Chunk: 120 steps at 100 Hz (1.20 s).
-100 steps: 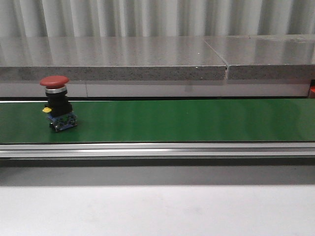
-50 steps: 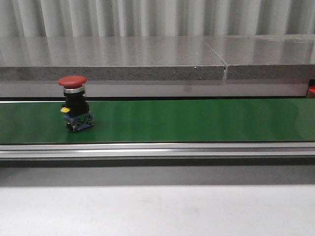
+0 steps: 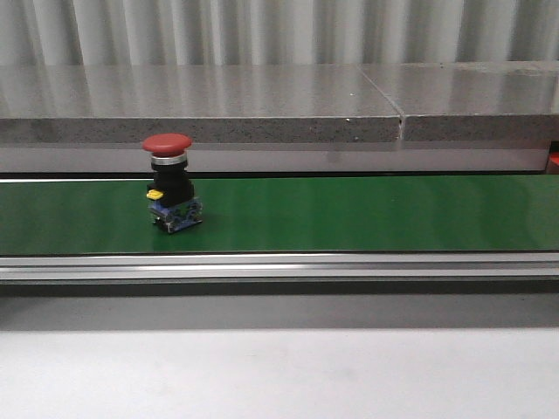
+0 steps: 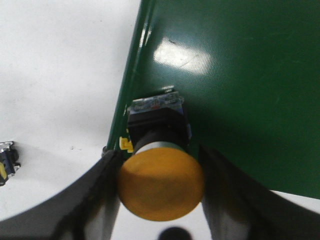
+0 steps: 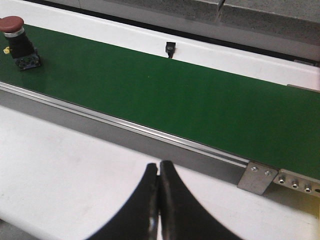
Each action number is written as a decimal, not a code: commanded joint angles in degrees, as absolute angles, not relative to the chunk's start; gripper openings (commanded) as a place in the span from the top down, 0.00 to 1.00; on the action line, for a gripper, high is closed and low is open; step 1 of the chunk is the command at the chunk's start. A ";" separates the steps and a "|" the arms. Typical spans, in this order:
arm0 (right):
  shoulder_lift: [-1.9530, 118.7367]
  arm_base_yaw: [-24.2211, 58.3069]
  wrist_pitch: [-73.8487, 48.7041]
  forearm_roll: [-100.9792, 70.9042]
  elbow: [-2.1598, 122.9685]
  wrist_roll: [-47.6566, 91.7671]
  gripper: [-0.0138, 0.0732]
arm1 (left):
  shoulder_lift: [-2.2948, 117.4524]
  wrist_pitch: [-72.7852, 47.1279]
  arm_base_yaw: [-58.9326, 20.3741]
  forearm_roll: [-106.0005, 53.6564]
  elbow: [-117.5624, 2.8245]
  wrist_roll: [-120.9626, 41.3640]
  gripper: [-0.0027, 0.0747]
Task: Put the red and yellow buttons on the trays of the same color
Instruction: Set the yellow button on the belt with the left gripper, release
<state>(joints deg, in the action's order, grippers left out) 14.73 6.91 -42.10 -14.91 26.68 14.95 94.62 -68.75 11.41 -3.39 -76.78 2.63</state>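
Note:
A red button point(image 3: 169, 192) with a black body stands upright on the green conveyor belt point(image 3: 367, 214), left of centre; the right wrist view shows the same red button point(image 5: 17, 42) far off on the belt. My left gripper point(image 4: 160, 155) is shut on a yellow button point(image 4: 161, 185), its fingers pressing both sides of the cap, and the button's base sits over the belt's edge point(image 4: 131, 95). My right gripper point(image 5: 159, 167) is shut and empty above the white table. Parts of a red tray and a yellow tray are in view.
A grey stone ledge point(image 3: 262, 105) runs behind the belt, and a metal rail point(image 3: 279, 266) runs along its front. A bracket point(image 5: 257, 177) is bolted to the rail. A small dark part point(image 4: 6, 165) lies on the white table beside the belt. A black sensor point(image 5: 170, 49) sits at the belt's far side.
The red button has travelled to the right along the belt, still upright.

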 commanded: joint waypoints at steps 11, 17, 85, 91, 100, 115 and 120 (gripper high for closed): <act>15.34 6.82 -38.45 -15.80 28.00 15.67 0.92 | 92.21 -65.78 10.96 -6.73 -78.60 1.61 0.27; 15.34 6.82 -38.45 -15.80 28.00 15.67 0.92 | 91.64 -64.54 10.96 -7.94 -78.60 0.00 0.27; 15.34 6.82 -37.99 -15.80 28.00 15.67 0.92 | 73.77 -52.81 -2.87 -11.42 -75.87 -10.34 0.99; 15.34 6.82 -37.99 -15.80 28.00 15.67 0.92 | 72.19 -51.02 -4.19 -11.42 -74.35 -10.34 0.99; 15.34 6.82 -37.99 -15.80 28.00 15.67 0.92 | 69.19 -47.31 -6.38 -11.42 -71.35 -10.34 0.99; 15.34 6.82 -37.99 -15.80 28.00 15.67 0.92 | 63.14 -41.51 -9.27 -11.42 -65.51 -10.34 0.99; 15.34 6.82 -37.99 -15.80 28.00 15.67 0.92 | 60.91 -39.91 -10.01 -11.42 -63.36 -10.34 0.99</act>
<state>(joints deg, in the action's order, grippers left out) 14.73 6.91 -42.10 -14.91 26.68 14.95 65.57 -46.44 -8.53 -10.25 -64.62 -10.25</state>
